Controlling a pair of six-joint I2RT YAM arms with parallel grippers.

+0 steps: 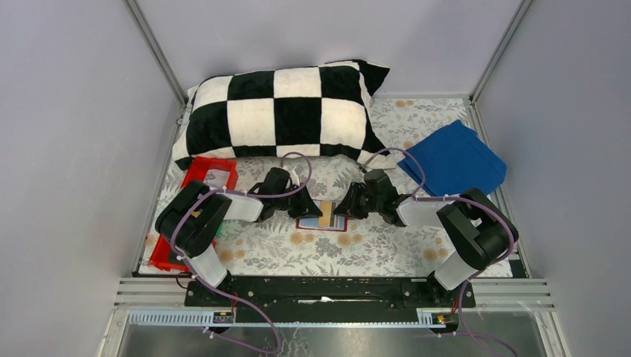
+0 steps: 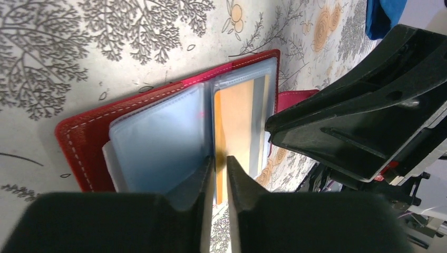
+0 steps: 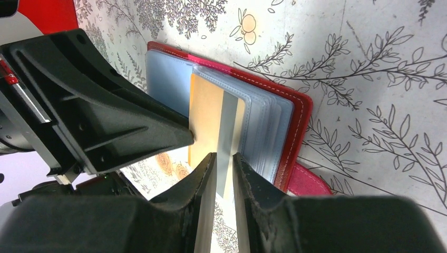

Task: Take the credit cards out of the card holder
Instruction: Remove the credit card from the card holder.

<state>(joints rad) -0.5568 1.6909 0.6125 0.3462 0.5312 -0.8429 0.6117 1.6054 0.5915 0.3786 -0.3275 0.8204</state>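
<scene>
Centres on the card holder (image 1: pixel 312 221), lying open and flat on the flowered table cover (image 1: pixel 372 253) at mid-table, squarely between the two arms and about as near to one as to the other. Keeps the yellowish card (image 3: pixel 211 116) in the topmost clear sleeve of the page right of the spine, grey stripe up, long axis running near to far and so straight in line with the right gripper (image 3: pixel 224 158). Sits there over the card's striped side, narrowed to a slit, with the stripe passing in between the fingers (image 3: pixel 203 190). Narrows likewise at the left gripper (image 2: pixel 219 161), to a thin slit at the spine-side edge of the same sleeve. Looks clamped on the sleeve page to pin the holder down, though cannot tell for sure whether on the page alone or the card as well. Calls, most likely, for a draw by the right arm along the card's length, back toward the bases. Crowds that path only with the left fingertip, just beside the card's long edge. Leaves the red tray (image 1: pixel 216 175), checkered pillow (image 1: pixel 283 111) and blue cloth (image 1: pixel 454 160) well apart, nowhere in the way.
</scene>
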